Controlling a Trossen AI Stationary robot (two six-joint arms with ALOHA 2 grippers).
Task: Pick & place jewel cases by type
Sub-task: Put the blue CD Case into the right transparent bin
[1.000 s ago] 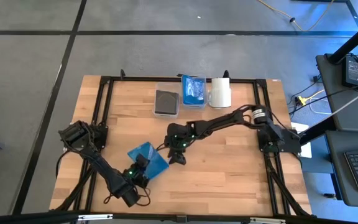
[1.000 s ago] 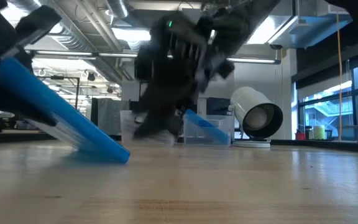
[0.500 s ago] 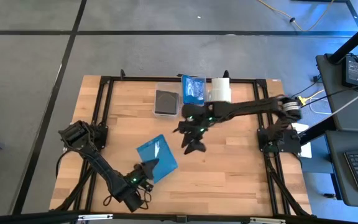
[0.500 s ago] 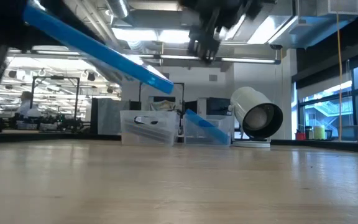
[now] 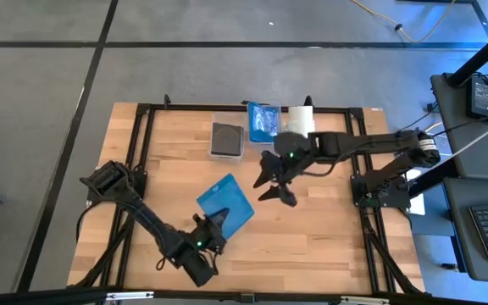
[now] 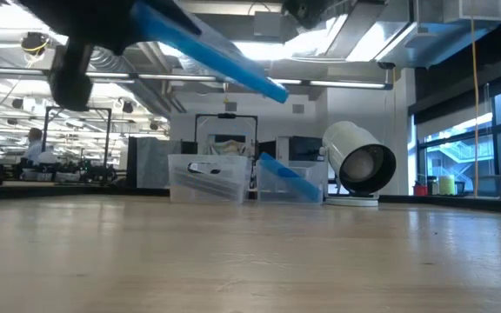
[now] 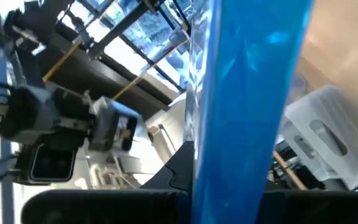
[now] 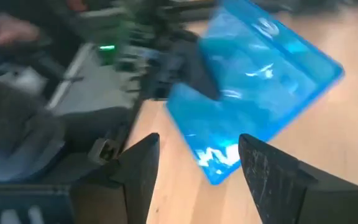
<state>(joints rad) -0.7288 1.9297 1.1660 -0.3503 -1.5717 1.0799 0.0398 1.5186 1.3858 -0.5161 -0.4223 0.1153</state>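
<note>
In the left wrist view the blue jewel case [image 7: 247, 106] runs off both the upper and lower edges, with the gripper's fingers visible on either side of it. In the low view its gripped end is cut off too (the near clear bin's [image 6: 204, 178] contents stay unreadable).

High cam overhead; low cam table-level.

Blue cases [image 5: 226, 202]: two; bins [image 5: 227, 140]: two; hollow white cylinder: one

Grey floor [image 5: 185, 76] surrounds the wooden table [image 5: 312, 229]; ceiling lights [image 6: 259, 50] glow overhead.
</note>
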